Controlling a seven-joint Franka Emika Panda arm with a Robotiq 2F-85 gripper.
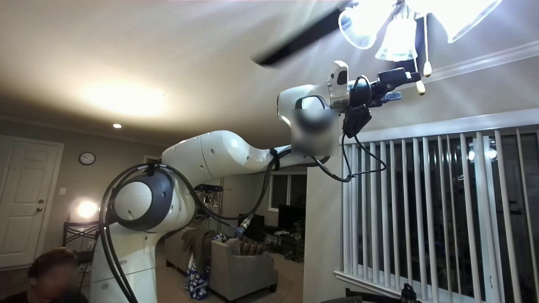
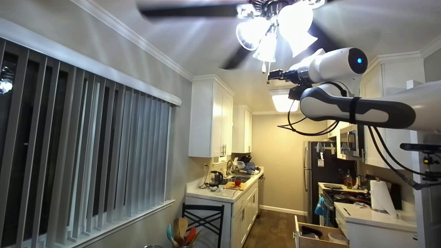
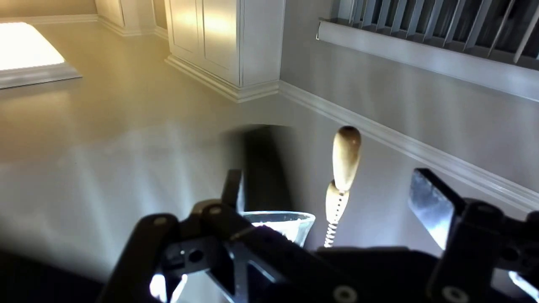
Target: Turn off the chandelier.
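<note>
The chandelier is a lit ceiling-fan light with glass shades, seen in both exterior views (image 1: 398,40) (image 2: 266,48); a shade rim (image 3: 301,219) shows in the wrist view, which stands upside down. Two pull chains with pale wooden knobs hang from it. The lower knob (image 1: 420,87) is just beyond my fingertips in an exterior view; the higher knob (image 1: 427,69) hangs beside it. In the wrist view the larger knob (image 3: 346,158) and the smaller knob (image 3: 334,206) appear between my fingers, touching neither. My gripper (image 3: 334,200) is open and empty, below the shades (image 1: 403,86).
Dark fan blades (image 1: 301,40) (image 2: 193,10) spread close above the arm and look blurred. Vertical blinds (image 1: 404,202) cover the window beside the gripper. White wall cabinets (image 2: 210,117) stand farther back. Cables (image 1: 366,170) loop under the wrist. A person (image 1: 52,273) is at the lower left.
</note>
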